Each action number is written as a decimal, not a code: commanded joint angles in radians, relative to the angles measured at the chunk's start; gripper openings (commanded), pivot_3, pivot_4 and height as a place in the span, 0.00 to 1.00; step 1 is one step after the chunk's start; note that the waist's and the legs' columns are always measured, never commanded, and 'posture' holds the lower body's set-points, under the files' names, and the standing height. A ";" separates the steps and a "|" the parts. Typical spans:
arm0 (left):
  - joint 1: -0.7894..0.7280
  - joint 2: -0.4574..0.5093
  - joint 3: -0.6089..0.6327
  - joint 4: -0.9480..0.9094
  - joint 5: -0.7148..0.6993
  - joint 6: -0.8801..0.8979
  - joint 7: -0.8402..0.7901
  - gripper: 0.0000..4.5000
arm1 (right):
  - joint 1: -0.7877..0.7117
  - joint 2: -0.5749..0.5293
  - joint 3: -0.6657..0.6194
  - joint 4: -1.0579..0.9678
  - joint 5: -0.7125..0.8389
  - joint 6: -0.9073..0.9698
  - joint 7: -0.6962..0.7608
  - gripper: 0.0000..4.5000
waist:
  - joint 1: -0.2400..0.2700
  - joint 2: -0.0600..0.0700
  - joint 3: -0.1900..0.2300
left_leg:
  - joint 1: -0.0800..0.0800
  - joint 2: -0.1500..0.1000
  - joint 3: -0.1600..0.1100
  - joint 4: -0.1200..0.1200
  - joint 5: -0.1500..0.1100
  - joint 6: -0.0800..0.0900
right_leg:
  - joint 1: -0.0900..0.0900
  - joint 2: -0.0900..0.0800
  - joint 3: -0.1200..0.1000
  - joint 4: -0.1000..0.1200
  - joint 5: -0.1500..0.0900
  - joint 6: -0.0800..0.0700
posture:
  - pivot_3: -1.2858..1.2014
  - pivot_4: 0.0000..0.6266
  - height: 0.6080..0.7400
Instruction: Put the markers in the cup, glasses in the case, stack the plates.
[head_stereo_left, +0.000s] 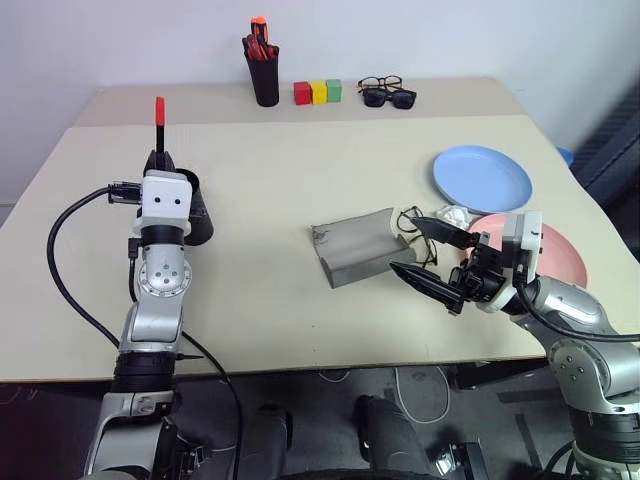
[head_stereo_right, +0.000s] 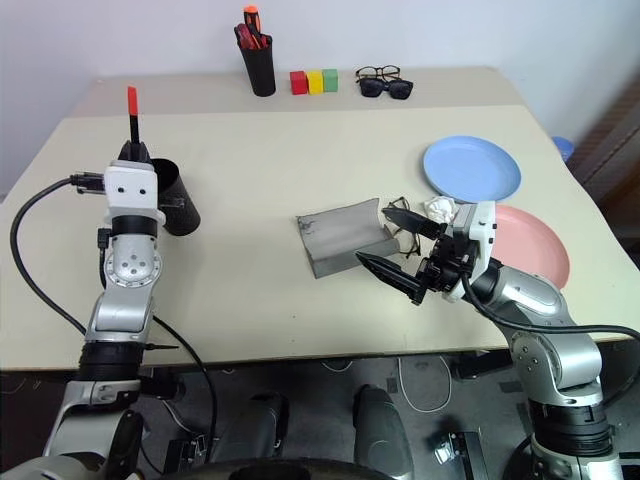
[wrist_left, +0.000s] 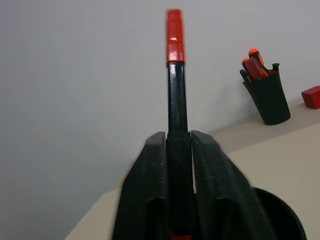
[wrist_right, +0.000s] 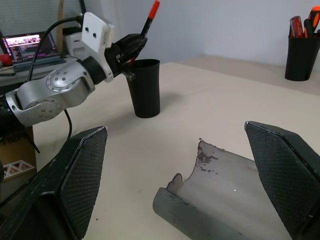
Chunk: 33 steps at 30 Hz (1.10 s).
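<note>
At the left of the head view the left arm reached up the frame, its left gripper (head_stereo_left: 160, 160) clenched on a slim marker with a red cap and dark body (head_stereo_left: 159, 118) that stood upright over the wide black plastic cup (head_stereo_left: 197, 209); the wrist view showed the two black fingers (wrist_left: 150, 195) pressed against the marker's shaft, whose lower end was hidden between them, and the cup's rim just beside them. The arm covered much of the cup. At the centre lay the oblong grey felt-like spectacle case (head_stereo_left: 352, 246), open, with the thin black-wire-framed glasses (head_stereo_left: 418, 228) at its right edge, partly hidden behind a finger of the right gripper (head_stereo_left: 432, 258). That gripper, on an arm bent in from the lower right, pointed left toward the case with its fingers spread wide and grasping nothing. At the right lay the light blue round plastic plate (head_stereo_left: 482, 178) and, below it, the salmon pink plate (head_stereo_left: 563, 255), largely covered by the right wrist.
</note>
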 joint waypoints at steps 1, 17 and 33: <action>0.018 -0.007 0.013 -0.037 -0.033 -0.042 -0.035 0.64 | -0.002 -0.011 -0.040 -0.033 0.013 -0.012 -0.011 1.00 | 0.000 0.000 0.000 | 0.000 0.000 0.000 0.000 0.000 0.000 | 0.000 0.000 0.000 0.000 0.000 0.000 | 0.52 0.24 1.00; -0.112 0.105 -0.302 -0.417 -0.656 0.910 -0.818 0.74 | 0.242 -0.014 -0.175 -0.151 0.002 -0.013 -0.122 1.00 | -0.008 0.002 0.000 | -0.007 0.000 0.000 0.001 -0.001 0.002 | -0.005 0.000 0.000 -0.001 -0.001 -0.004 | 0.52 0.24 1.00; -0.437 0.145 -0.675 -0.063 -0.458 0.881 -1.164 0.74 | 0.454 0.058 -0.252 -0.301 -0.025 -0.077 -0.260 1.00 | 0.002 0.003 0.001 | -0.010 0.000 0.000 0.001 -0.001 0.002 | -0.008 0.000 0.000 -0.001 0.000 -0.007 | 0.52 0.24 1.00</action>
